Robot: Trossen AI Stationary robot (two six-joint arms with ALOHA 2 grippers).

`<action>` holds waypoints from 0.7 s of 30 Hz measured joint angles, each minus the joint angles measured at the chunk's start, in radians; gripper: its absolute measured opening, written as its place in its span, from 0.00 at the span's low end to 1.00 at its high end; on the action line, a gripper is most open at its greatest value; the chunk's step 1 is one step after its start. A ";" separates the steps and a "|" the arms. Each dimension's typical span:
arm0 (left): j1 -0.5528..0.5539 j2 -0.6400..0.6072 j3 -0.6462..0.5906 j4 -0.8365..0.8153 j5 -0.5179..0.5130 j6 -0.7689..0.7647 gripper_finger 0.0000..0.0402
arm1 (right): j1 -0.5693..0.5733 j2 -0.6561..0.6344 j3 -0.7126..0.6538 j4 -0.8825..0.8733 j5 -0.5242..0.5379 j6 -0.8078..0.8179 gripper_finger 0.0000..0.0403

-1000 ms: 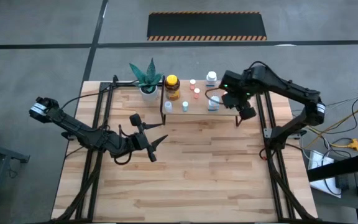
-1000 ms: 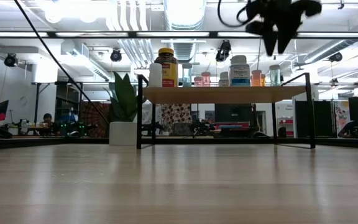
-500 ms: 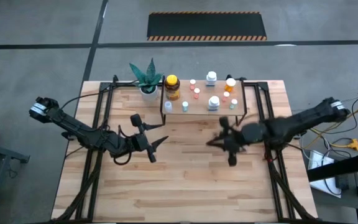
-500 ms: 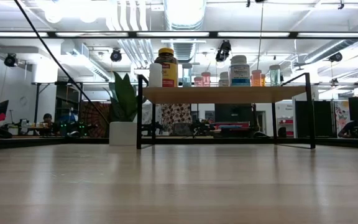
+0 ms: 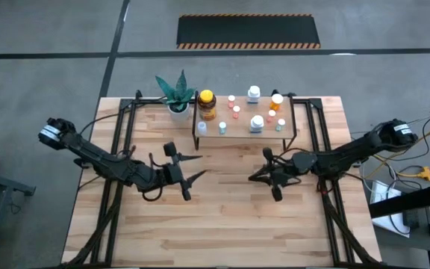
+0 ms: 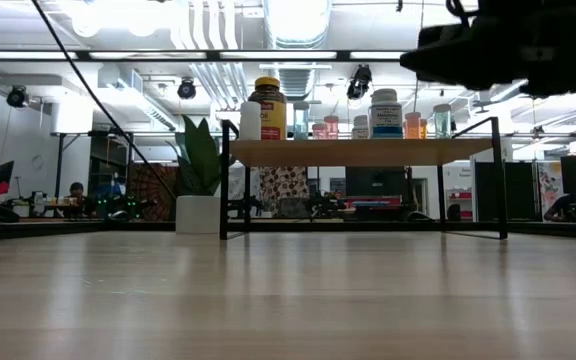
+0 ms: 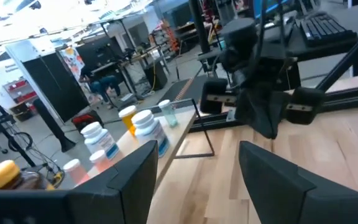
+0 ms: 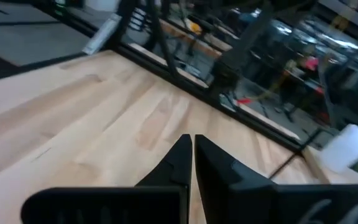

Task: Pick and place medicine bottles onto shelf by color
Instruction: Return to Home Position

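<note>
Now the job looks nearly finished. All the small medicine bottles (image 5: 256, 123) that I can see, white, pink, orange and green with white caps, stand on the low light-wood shelf (image 5: 241, 130) with thin black legs, at the far side of the big wooden table (image 5: 222, 224). The big amber bottle (image 5: 207, 104) with the yellow cap stands at the shelf's left end. No bottle is left on the table top. The bottles are too tiny for me to tell if every colour sits with its own kind.

I think only one thing is left: both arms need to go to their resting spots. The left gripper (image 5: 200, 165) hangs over the table in front of the shelf's left end, fingers half open, with nothing between them. The right gripper (image 5: 254, 175) hangs over the middle of the table in front of the shelf, fingers pressed together, with nothing in them. The two grippers point at each other, with bare wood between them.

A white pot (image 5: 178, 110) with a green plant stands just beside the shelf's left end. Nothing seems to block the arms, but the shelf's front legs are near, so a careless swing could bump them.
</note>
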State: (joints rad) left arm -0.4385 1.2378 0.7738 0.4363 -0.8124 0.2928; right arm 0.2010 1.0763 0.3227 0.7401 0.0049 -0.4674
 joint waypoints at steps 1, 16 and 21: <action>0.000 0.015 0.000 0.026 0.000 0.001 0.52 | -0.023 -0.001 -0.007 0.005 -0.043 0.002 0.03; 0.006 0.155 -0.002 0.205 -0.003 0.030 0.52 | -0.222 -0.037 -0.116 0.172 -0.209 -0.136 0.02; 0.033 0.131 -0.046 0.205 0.037 0.054 0.49 | -0.260 -0.068 -0.180 0.194 -0.253 -0.133 0.02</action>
State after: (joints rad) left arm -0.4053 1.3689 0.7281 0.6409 -0.7758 0.3465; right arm -0.0592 1.0080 0.1431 0.9336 -0.2476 -0.6000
